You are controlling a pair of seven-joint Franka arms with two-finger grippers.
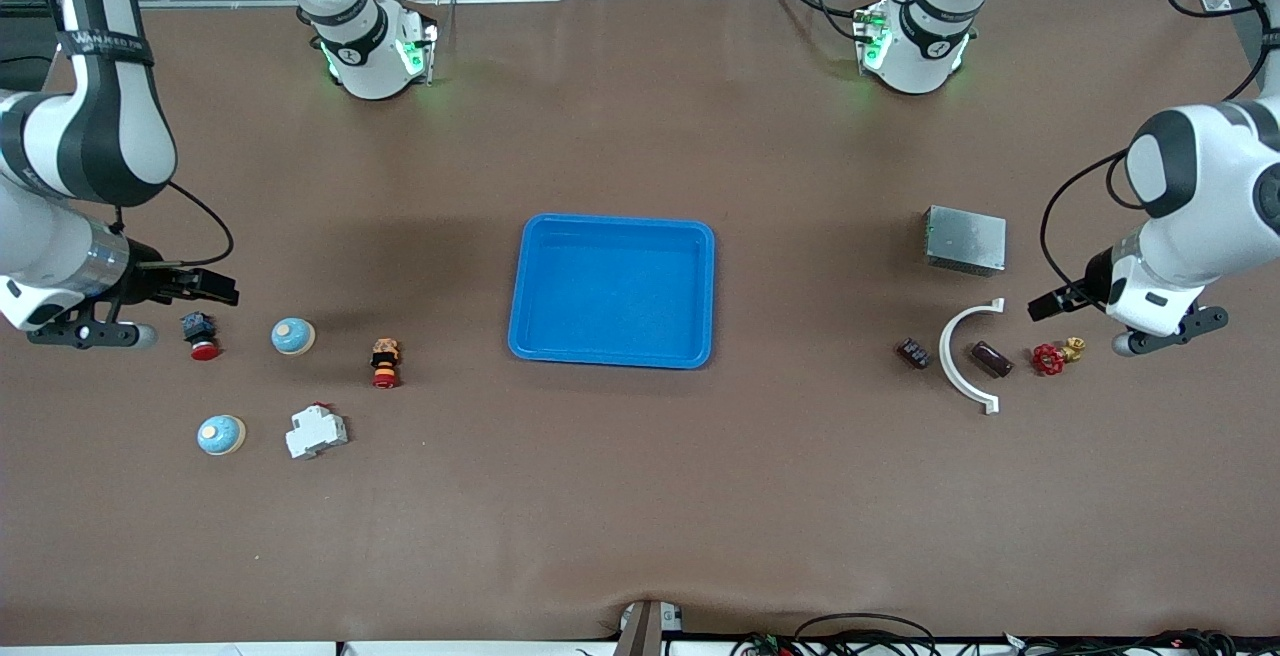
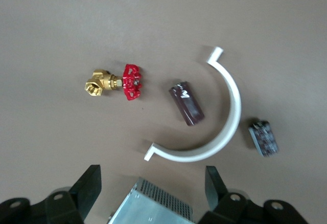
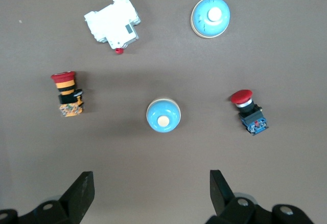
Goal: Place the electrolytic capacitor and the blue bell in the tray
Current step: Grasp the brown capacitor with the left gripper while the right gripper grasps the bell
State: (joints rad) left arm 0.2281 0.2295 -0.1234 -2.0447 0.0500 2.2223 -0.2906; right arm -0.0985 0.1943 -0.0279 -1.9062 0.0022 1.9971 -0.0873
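1. Lying nearest the front camera at the right arm's end of the table, one blue bell (image 1: 221,435) sits beside a white circuit breaker (image 1: 316,431); both rest flat on the brown table (image 1: 640,516), untouched.

2. Farther from the camera in the same group stand a second blue bell (image 1: 293,337), a red-capped switch with an orange body (image 1: 385,363) and a red push button (image 1: 203,337). They are spread apart, which leaves room for fingers to come down around either bell.

3. The right gripper (image 3: 151,191) hovers over this group with its jaws spread wide and nothing between them; the second bell lies roughly on its centre line, so it looks like the likelier pick.

4. The tray (image 1: 612,360) sits mid-table between the two groups, with nothing in it, within reach of both arms.

5. Toward the left arm's end, the dark maroon electrolytic capacitor (image 1: 991,358) lies on its side inside the curve of a white curved bracket (image 1: 962,357), with a small dark module (image 1: 912,353) and a brass valve with a red handwheel (image 1: 1056,356) near it. The bracket hems the capacitor in, so the approach probably has to come from above.

6. The left gripper (image 2: 153,185) hangs over that cluster, holding nothing; its jaws look open, though I cannot tell whether fully.

7. Farthest away stands a grey metal box (image 1: 965,239).
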